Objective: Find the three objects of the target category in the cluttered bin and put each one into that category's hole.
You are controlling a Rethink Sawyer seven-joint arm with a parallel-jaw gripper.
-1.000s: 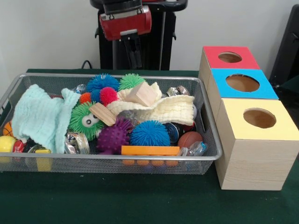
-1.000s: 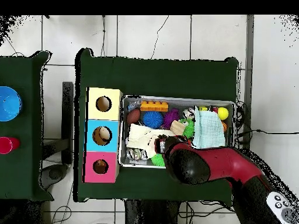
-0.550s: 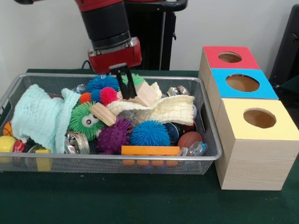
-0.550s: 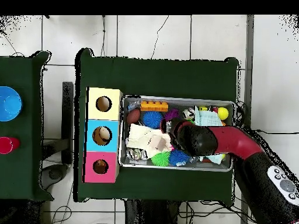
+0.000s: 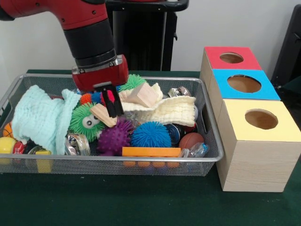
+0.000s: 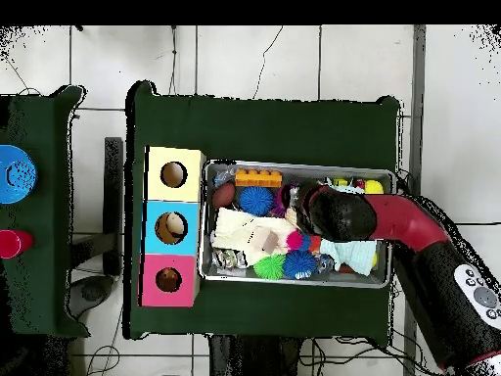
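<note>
A wire bin (image 5: 51,158) holds a jumble of toys. Among them are spiky balls in blue (image 5: 150,134), purple (image 5: 114,138) and green with eyes (image 5: 83,120), and another green one (image 5: 133,81) at the back. One wooden block lies on a cream cloth (image 5: 162,110), a flat one on the spiky balls beside it. My gripper (image 5: 114,114) hangs low in the bin's middle, open and holding nothing. Its tips are just right of the flat wooden block and above the purple ball. In the overhead view the arm's wrist (image 6: 333,213) hides the gripper.
Three wooden boxes stand beside the bin, with holes in red (image 5: 231,57), blue (image 5: 243,84) and yellow (image 5: 261,119) tops. A mint cloth (image 5: 41,117) covers the bin's left part. An orange brick (image 5: 151,151), a brown ball (image 5: 190,140) and a yellow ball (image 5: 6,145) lie near the front rim.
The arm has moved from above the back of the bin down and forward into it. The gripper now hangs low over the flat wooden block and purple ball. No toy has shifted.
</note>
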